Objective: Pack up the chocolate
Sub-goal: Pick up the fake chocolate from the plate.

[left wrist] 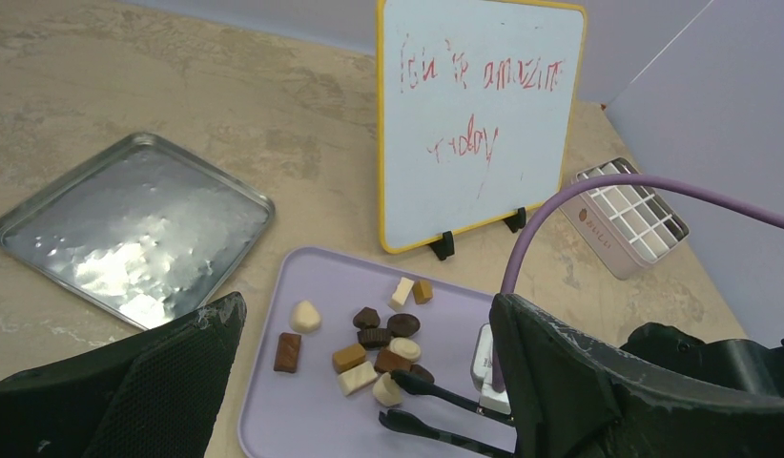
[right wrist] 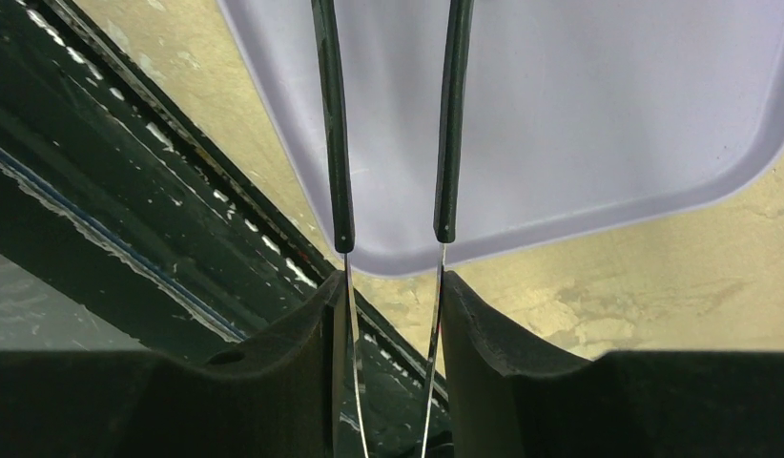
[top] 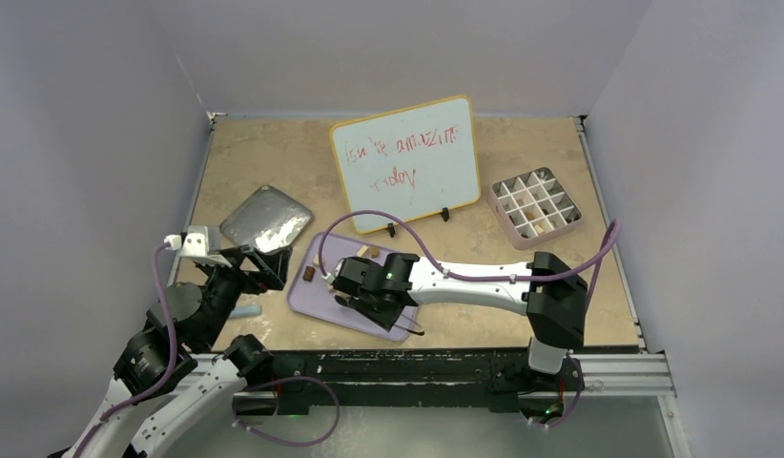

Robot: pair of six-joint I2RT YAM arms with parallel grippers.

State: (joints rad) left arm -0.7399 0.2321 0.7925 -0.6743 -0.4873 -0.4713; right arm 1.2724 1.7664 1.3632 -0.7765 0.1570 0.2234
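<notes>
We lose the tips of the black-sleeved metal tongs (right wrist: 333, 143) past the right wrist view's top edge. From above, the white right arm (top: 474, 277) hides most small brown and cream chocolate pieces (top: 310, 275) on the lavender plastic tray (top: 317, 298).

walls (top: 102, 95): pale lavender (plain) | tabletop (top: 274, 153): mottled tan
</notes>
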